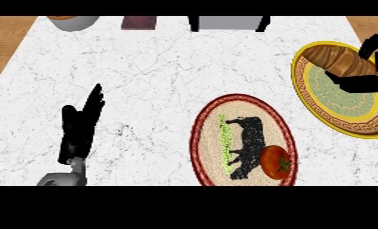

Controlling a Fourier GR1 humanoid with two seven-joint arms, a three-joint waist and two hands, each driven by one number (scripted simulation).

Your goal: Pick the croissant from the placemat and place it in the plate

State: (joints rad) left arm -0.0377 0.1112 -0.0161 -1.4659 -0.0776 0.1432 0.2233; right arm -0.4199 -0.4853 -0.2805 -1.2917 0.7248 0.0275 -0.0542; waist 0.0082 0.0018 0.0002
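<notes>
The brown croissant [341,59] lies across the upper part of the yellow-rimmed plate [325,115] at the right edge. My right hand [356,81] comes in from the right, with a finger above the croissant's right end and the thumb below it, curled round that end. The round woven placemat [214,145] with a red rim and a black cow picture sits at lower centre and bears a red tomato [276,162]. My left hand [80,128] rests open at the lower left, fingers straight and pointing up, apart from everything.
Along the counter's far edge stand a grey bowl [71,22], a dark maroon block [139,22] and a grey appliance [227,22] on black legs. Wooden surface shows at the top corners. The white marble counter [162,73] spreads between my hands.
</notes>
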